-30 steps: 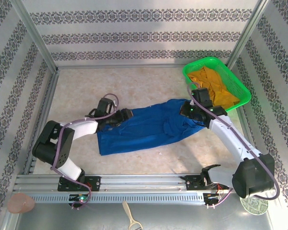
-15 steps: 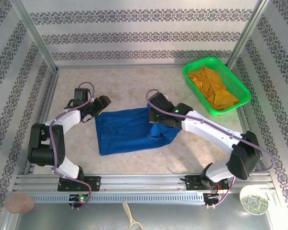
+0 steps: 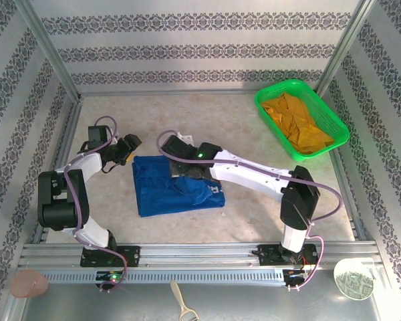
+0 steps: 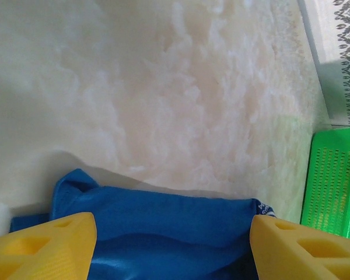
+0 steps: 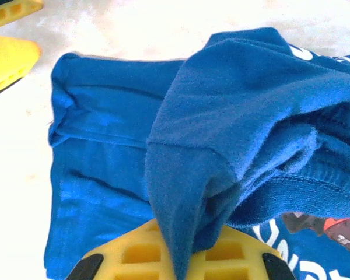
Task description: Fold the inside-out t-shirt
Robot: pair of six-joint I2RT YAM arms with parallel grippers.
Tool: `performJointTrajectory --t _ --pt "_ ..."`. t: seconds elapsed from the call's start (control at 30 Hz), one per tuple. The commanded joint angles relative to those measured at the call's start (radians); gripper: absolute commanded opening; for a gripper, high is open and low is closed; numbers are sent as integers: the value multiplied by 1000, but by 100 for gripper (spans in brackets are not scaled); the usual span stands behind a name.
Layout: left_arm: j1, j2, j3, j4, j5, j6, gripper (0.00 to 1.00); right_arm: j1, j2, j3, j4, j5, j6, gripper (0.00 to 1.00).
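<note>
The inside-out t-shirt [image 3: 162, 190] is royal blue and lies bunched left of the table's centre, with white lettering at its right edge. My right gripper [image 3: 180, 167] hovers over its far part, shut on a raised fold of the blue fabric [image 5: 221, 116]; the cloth drapes down over the yellow finger [image 5: 134, 254]. My left gripper [image 3: 129, 143] stands open just off the shirt's far left corner. Its two yellow fingers [image 4: 44, 245] are both beyond the shirt's edge [image 4: 169, 227] without touching it, and they also show beyond the shirt [image 5: 9, 58] in the right wrist view.
A green basket [image 3: 262, 105] holding an orange-yellow garment [image 3: 299, 124] stands at the far right; its wall [image 4: 329, 181] shows in the left wrist view. Patterned walls and metal rails enclose the table. A white disc [image 3: 353, 279] lies past the near rail.
My right gripper has swept left across the table, dragging the shirt's right half over its left half. My left gripper has drawn back off the shirt toward the far left, still open.
</note>
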Motion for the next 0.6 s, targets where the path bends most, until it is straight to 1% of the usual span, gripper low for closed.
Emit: performJointTrajectory --t 0.0,0.1,0.13,0.17,0.2,0.23,0.3,0.37,0.4,0.47,0.57 --pt "14 21 -14 29 36 -8 70 32 56 83 -45 27 21 0" --pt "18 25 -12 38 37 -16 70 53 127 133 -46 4 31 0" --pt "18 26 -12 39 39 -16 70 57 151 150 -40 -8 34 11" --pt "20 28 -10 39 39 -20 70 64 185 171 -25 -36 29 28" --pt "21 29 -9 39 39 -20 70 71 217 196 -21 -62 20 40" --pt "22 29 -5 39 39 -22 70 81 257 252 -26 -108 2 47" --pt "29 28 2 41 41 -22 71 105 315 369 -21 -203 -56 57" --pt "34 23 14 33 42 -20 70 129 320 466 -35 -236 -98 65" --pt "37 21 23 23 45 -15 70 132 300 485 -41 -233 -108 68" --pt "39 4 33 1 41 -3 70 121 227 439 -36 -209 -113 68" --pt "39 -44 24 -20 37 3 71 79 62 227 29 -160 -119 67"
